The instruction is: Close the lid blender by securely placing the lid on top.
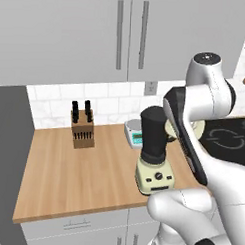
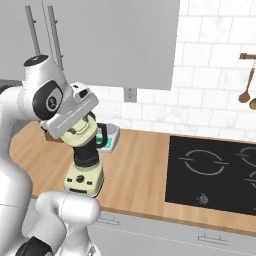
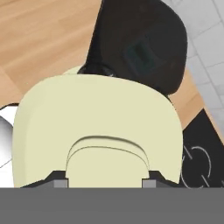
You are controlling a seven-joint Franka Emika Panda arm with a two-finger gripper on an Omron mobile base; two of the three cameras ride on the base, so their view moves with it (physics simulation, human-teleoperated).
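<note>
Claw (image 3: 105, 183) clenched on the knob of the pale cream round lid (image 3: 98, 127). Just beyond it stands the tall black-jarred, cream-based blender (image 1: 153, 150) on the wooden counter (image 1: 67, 177), jar rim uncovered.

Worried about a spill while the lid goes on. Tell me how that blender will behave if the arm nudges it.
The blender is tall, with a narrow black jar on a small cream base, so a sideways nudge near the top probably tips it. Its base sits flat on the wooden counter, so a low push likely slides it. The lid looks rigid.
</note>
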